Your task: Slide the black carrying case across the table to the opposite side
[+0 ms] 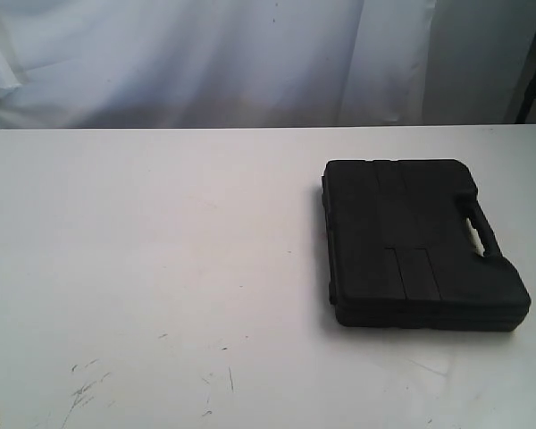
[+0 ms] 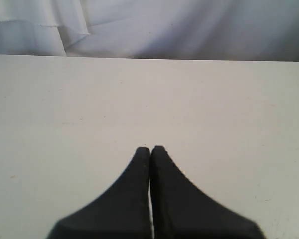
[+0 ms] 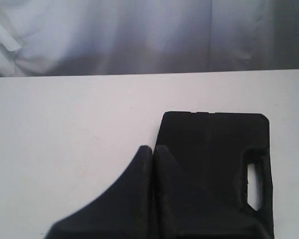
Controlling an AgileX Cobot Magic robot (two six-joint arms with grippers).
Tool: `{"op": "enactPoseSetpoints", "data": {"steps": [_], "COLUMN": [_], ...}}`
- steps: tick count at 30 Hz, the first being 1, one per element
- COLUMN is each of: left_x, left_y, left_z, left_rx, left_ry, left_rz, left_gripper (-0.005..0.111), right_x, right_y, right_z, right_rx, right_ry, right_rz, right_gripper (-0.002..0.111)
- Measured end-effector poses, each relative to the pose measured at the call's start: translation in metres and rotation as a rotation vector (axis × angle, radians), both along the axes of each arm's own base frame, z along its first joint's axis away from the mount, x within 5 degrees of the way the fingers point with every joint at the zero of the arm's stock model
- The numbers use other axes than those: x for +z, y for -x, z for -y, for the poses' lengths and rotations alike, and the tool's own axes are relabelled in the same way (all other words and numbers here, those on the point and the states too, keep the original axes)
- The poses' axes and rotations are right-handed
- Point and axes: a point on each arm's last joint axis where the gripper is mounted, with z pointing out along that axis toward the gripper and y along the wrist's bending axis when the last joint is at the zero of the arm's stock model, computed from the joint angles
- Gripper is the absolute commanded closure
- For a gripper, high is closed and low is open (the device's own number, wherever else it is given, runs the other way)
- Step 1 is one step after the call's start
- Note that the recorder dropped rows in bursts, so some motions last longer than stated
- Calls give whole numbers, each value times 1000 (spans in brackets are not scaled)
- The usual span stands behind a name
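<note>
Table [image 1: 161,268]: left gripper [image 2: 150,149], right gripper [image 3: 153,148] closed.

Left gripper [image 2: 150,149] and right gripper [image 3: 153,148], both closed.
Each one's jaws are pressed together, tip to tip.

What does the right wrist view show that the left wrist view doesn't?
Only the right wrist view shows the black case, lying flat with its cut-out handle along one edge. The right gripper, jaws shut, sits partly in front of it.

Only the left wrist view shows the left gripper, jaws also shut, with no case in sight.

Both views show the white table and the pale curtain behind its far edge.
</note>
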Motion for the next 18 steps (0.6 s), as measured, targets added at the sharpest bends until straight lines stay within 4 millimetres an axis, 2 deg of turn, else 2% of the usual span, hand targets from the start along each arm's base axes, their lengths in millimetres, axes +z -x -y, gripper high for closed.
{"op": "enactPoseSetpoints", "data": {"steps": [5, 12, 15, 18], "left_x": [0, 0, 0, 0], "left_y": [0, 0, 0, 0], "left_z": [0, 0, 0, 0], "left_rx": [0, 0, 0, 0], "left_ry": [0, 0, 0, 0], "left_rz": [0, 0, 0, 0], "left_gripper": [107, 107, 107, 107], "right_x": [15, 26, 19, 0], "right_y": [26, 54, 68, 82], "right_z": [6, 18, 28, 37], "right_rx": [1, -35, -102, -173], "right_ry": [-18, -1, 1, 7], "right_rz": [80, 170, 192, 219], "right_gripper": [108, 108, 108, 108]}}
